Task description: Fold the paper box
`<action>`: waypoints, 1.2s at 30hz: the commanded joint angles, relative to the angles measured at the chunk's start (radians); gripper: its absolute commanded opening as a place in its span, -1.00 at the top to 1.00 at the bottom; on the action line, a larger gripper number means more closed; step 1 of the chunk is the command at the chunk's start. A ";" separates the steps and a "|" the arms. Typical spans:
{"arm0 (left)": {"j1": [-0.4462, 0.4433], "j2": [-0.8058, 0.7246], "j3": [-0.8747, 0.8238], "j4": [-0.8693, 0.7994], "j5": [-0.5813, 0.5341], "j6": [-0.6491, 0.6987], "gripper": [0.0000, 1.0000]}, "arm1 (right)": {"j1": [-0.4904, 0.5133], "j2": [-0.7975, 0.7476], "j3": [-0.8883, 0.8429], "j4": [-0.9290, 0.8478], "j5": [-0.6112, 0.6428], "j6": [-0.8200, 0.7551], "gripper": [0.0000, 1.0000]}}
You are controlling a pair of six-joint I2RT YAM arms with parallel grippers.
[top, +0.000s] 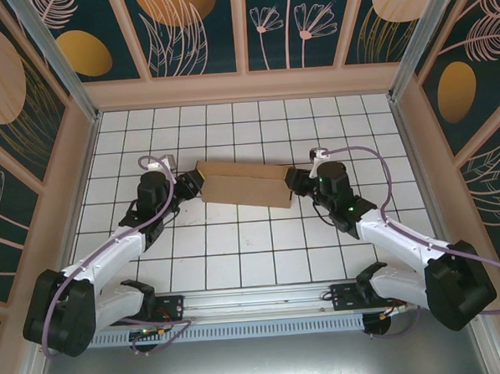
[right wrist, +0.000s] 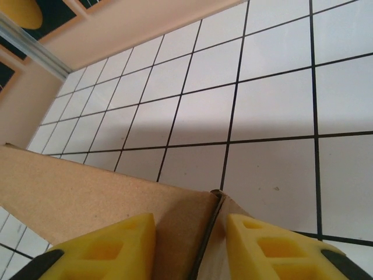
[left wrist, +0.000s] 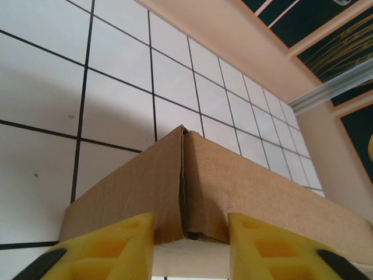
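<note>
One paper box (top: 243, 185), plain brown cardboard folded into a long closed carton, is held above the white tiled floor (top: 237, 255) just toward 12 o'clock from its centre. Its length runs from 9 o'clock to 3 o'clock, the 3 o'clock end tipped slightly toward the arms.

Two grippers meet it, one at each end. The left gripper (top: 193, 183) sits at the 9 o'clock end. In the left wrist view, its two yellow fingers (left wrist: 116, 245) straddle a corner edge of the carton (left wrist: 233, 181) and clamp it, one on each face beside the seam. The right gripper (top: 293, 183) sits at the 3 o'clock end. In the right wrist view, its two yellow fingers (right wrist: 111, 248) pinch the corner of the cardboard (right wrist: 87, 186) the same way.

Two white arms reach in from 7 o'clock (top: 111, 261) and 5 o'clock (top: 404, 238), each trailing one purple cable (top: 357, 150).
</note>
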 commanded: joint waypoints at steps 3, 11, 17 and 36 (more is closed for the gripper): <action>0.008 0.002 -0.029 -0.179 -0.006 0.003 0.39 | 0.010 0.012 -0.028 -0.232 -0.033 0.010 0.32; 0.007 -0.075 -0.011 0.047 0.209 -0.070 0.47 | -0.008 0.040 0.160 -0.215 -0.237 0.163 0.14; 0.008 -0.100 -0.004 0.150 0.168 -0.081 0.51 | -0.040 0.091 0.262 -0.125 -0.293 0.202 0.20; 0.008 0.401 0.249 0.507 0.088 0.064 0.49 | -0.253 0.462 0.429 0.257 -0.513 0.036 0.26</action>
